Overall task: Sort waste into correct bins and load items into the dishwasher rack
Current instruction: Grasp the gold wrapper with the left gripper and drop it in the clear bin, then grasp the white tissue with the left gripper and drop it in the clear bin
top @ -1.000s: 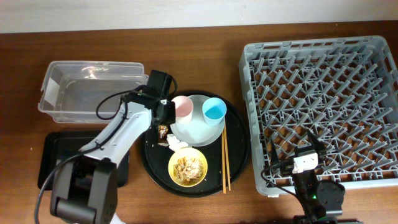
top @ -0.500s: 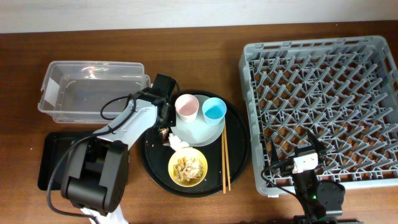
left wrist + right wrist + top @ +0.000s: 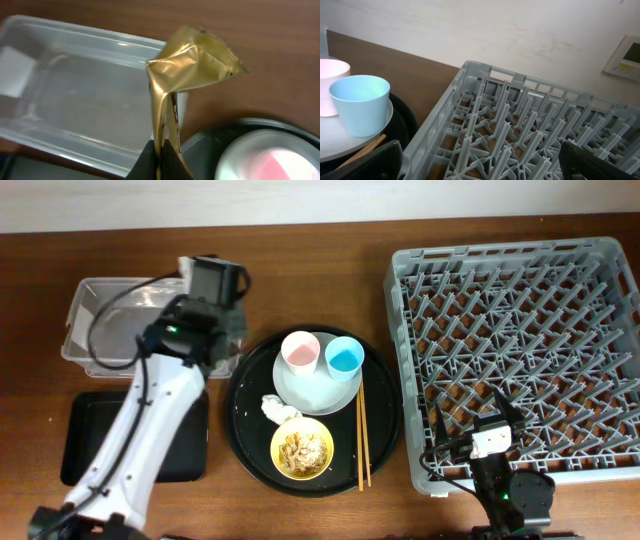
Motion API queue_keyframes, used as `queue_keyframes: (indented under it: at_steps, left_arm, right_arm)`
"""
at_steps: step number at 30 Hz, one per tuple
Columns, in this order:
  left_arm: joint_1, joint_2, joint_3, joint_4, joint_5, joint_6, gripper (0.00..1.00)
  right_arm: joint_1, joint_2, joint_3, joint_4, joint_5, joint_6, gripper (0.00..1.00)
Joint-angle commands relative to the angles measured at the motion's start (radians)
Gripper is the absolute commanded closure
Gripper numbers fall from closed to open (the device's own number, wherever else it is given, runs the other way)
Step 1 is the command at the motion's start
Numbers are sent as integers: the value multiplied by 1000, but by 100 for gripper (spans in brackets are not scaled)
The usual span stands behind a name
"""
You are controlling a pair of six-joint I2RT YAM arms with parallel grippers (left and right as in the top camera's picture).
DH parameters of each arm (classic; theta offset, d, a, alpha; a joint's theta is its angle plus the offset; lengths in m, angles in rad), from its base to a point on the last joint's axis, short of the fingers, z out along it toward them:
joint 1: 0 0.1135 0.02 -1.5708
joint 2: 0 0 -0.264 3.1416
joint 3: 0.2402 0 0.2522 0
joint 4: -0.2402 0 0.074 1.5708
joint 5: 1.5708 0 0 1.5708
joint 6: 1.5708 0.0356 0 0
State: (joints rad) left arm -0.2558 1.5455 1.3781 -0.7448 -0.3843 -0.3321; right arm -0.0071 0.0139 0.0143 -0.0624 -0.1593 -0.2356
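1. While the wooden desk (image 3: 300,270) carries everything, the grey dishwasher rack (image 3: 515,360) fills its right side, with no dishes among its pegs.
2. Left arm (image 3: 150,420): it reaches from the desk's front-left edge up and away from the front, across the shallow black tray (image 3: 90,440), and its wrist ends over the right end of the clear plastic box (image 3: 100,330).
3. Round black tray (image 3: 385,430): it sits mid-desk, between the box and the rack.
4. Right arm: it is folded low at the rack's front edge, the right claw (image 3: 473,420) pointing over the rack with its fingers spread wide and nothing between them.
5. Pale round plate (image 3: 315,385): it lies on the round tray's far half, with the pink cup (image 3: 298,352) and the blue cup (image 3: 344,358) standing upright on it, side by side.
6. Yellow bowl (image 3: 276,442): it sits at the tray's near edge and holds beige food scraps (image 3: 302,448).
7. Wooden chopsticks (image 3: 362,435): they lie together on the tray, to the right of the bowl.
8. Left claw (image 3: 160,162): it is pinched tight on one end of the gold wrapper (image 3: 190,65), which is lifted in the air by the box's right rim, near the round tray.
9. Crumpled white tissue (image 3: 280,409): it rests on the tray between plate and bowl.
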Motion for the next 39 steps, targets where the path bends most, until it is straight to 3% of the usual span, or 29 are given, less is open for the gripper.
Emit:
queue_keyframes:
  at_steps: [1,4,5,7,8,9,11,13,15,17,19,24,28,30,33,39]
  left_arm:
    - [149,55,0,33,-67,-92,92]
    - [283,127,0,104,81,-98,92]
    - [324,159,0,125,136,-98,87]
    - [346,177,0,135,142,-98,66]
    - [352,183,0,141,142,-98,40]
    - [352,184,0,148,142,-97,25]
    - [352,184,0,162,155,-97,16]
    - [348,169,3,156,242,-74,16]
    - [326,95,5,79,441,-64,16]
    - [277,7,5,-23,528,-64,16]
    - [161,-101,5,-202,523,-68,16]
    - [-53,-104,-27,-367,519,-80,16]
    - [-157,-102,-149,-348,398,-243,16]
    - [-163,-102,-208,-295,398,-264,16]
    - [-164,-102,-339,-127,399,-353,16]
    - [-163,-97,-519,112,448,-383,19]
  right_arm:
    - [-5,-8,-9,0,-2,7,2]
    - [-5,-8,-9,0,-2,7,2]
    - [-6,-8,-9,0,-3,7,2]
    - [-5,-8,-9,0,-3,7,2]
    - [-5,-8,-9,0,-2,7,2]
    - [-5,-8,-9,0,-2,7,2]
    - [-5,-8,-9,0,-2,7,2]
    - [-5,-8,-9,0,-3,7,2]
    - [-5,-8,-9,0,-2,7,2]
    - [-5,-8,-9,0,-2,7,2]
    - [-5,-8,-9,0,-2,7,2]
    - [-5,-8,-9,0,-2,7,2]
    - [-5,-8,-9,0,-2,7,2]
    - [-5,-8,-9,0,-2,7,2]
    - [-6,-8,-9,0,-2,7,2]
    - [-5,-8,-9,0,-2,7,2]
